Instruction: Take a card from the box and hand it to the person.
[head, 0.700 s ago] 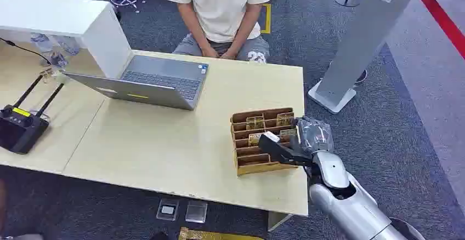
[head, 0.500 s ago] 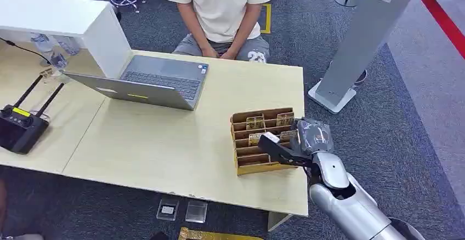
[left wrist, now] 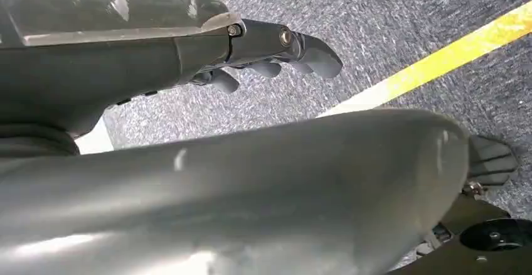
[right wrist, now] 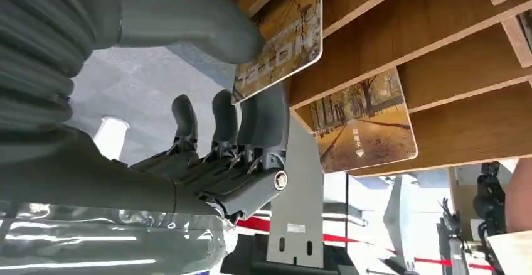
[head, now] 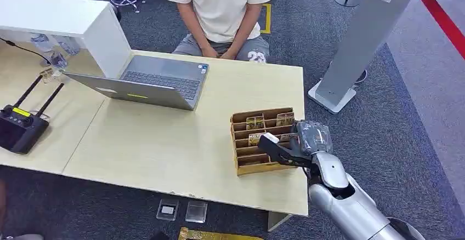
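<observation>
A wooden slotted box stands near the table's right front corner and holds cards in its slots. My right hand is at the box's right side. In the right wrist view its thumb and fingers pinch a yellow-brown card at the box's edge. Another card lies in the neighbouring slot. The person sits behind the table's far edge, hands in lap. My left hand hangs over grey carpet, holding nothing, with a gap between thumb and fingers.
An open laptop sits on the table in front of the person. A black device with two antennas lies at the far left. A white cabinet stands back left. A grey stand and a red barrier are to the right.
My right hand has stayed in about the same place at the box's right side with the card pinched. Everything else is still.
</observation>
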{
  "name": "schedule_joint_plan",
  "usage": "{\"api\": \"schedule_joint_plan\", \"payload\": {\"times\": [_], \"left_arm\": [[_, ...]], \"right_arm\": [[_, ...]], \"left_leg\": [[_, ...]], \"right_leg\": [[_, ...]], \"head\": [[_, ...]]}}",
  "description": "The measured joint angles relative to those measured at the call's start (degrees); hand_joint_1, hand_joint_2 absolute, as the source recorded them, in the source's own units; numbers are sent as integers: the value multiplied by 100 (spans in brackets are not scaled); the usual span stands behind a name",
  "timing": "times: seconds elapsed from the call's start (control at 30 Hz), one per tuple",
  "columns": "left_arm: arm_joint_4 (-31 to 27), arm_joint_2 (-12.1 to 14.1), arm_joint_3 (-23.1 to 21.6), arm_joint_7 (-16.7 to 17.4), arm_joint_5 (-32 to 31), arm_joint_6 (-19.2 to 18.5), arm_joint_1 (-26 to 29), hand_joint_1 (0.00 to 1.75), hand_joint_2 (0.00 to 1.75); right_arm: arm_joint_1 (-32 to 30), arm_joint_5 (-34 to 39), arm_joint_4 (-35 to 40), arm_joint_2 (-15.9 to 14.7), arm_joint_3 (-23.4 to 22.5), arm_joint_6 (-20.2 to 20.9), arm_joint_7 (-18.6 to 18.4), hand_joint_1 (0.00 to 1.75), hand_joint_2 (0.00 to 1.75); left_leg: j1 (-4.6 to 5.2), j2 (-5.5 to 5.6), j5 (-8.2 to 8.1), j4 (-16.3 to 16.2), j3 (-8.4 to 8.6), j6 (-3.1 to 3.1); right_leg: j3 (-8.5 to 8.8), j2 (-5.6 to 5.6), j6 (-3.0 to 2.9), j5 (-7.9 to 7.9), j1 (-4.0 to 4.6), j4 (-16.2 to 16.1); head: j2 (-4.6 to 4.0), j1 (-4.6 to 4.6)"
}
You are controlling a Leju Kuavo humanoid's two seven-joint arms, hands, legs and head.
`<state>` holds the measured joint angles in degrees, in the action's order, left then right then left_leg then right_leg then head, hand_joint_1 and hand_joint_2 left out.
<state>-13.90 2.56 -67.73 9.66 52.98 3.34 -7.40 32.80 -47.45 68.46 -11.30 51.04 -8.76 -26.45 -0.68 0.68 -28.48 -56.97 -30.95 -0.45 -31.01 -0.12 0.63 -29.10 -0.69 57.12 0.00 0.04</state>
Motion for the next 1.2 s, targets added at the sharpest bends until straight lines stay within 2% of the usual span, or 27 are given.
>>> {"api": "schedule_joint_plan", "payload": {"times": [0.1,0.23,0.4,0.43,0.47,0.57,0.63,0.7,0.83,0.97,1.2], "left_arm": [[0,0,0,0,0,2,0,0,0],[0,0,0,0,0,2,1,0,0],[0,2,0,0,0,2,1,0,0],[0,2,0,0,0,2,1,0,0],[0,2,0,0,0,2,2,0,0],[0,2,0,0,0,2,1,0,0],[0,2,0,0,0,2,2,0,0],[0,2,0,-2,0,-20,2,0,0],[0,2,0,-59,0,-90,3,0,0],[0,2,0,-63,0,-79,4,0,0],[0,2,0,-63,0,-59,4,0,0]], "right_arm": [[1,2,0,0,0,-11,-15,117,175],[2,0,13,0,0,-15,-46,105,175],[2,-35,135,0,0,-15,-85,108,175],[2,-39,162,0,2,-15,-85,110,175],[0,-39,197,0,9,-15,-90,124,175],[-9,-42,300,0,24,-7,-105,136,175],[-22,-42,348,-2,39,2,-105,138,175],[-52,-39,396,-2,41,31,-109,148,175],[-79,-33,455,-2,48,70,-120,152,175],[-95,-20,492,-2,48,96,-123,140,175],[-102,26,518,-7,50,144,-140,152,175]], "left_leg": [[0,0,0,0,0,0],[0,0,0,0,0,0],[0,0,0,0,1,0],[0,0,0,0,0,0],[0,0,0,0,0,0],[0,0,0,0,1,0],[0,0,0,0,0,0],[0,0,0,0,0,0],[0,0,0,0,2,0],[0,0,0,0,3,0],[0,0,0,0,3,0]], "right_leg": [[0,0,0,0,0,0],[0,0,0,0,0,0],[0,0,0,0,0,0],[0,0,0,0,0,0],[-1,0,0,0,0,0],[-1,0,0,0,0,0],[-1,0,0,0,0,0],[-1,0,0,0,0,0],[0,1,0,0,0,0],[0,1,0,0,0,0],[0,2,0,0,0,0]], "head": [[0,2],[0,0],[0,-2],[0,-2],[0,-2],[0,-2],[0,-2],[0,2],[0,0],[0,0],[0,0]]}}
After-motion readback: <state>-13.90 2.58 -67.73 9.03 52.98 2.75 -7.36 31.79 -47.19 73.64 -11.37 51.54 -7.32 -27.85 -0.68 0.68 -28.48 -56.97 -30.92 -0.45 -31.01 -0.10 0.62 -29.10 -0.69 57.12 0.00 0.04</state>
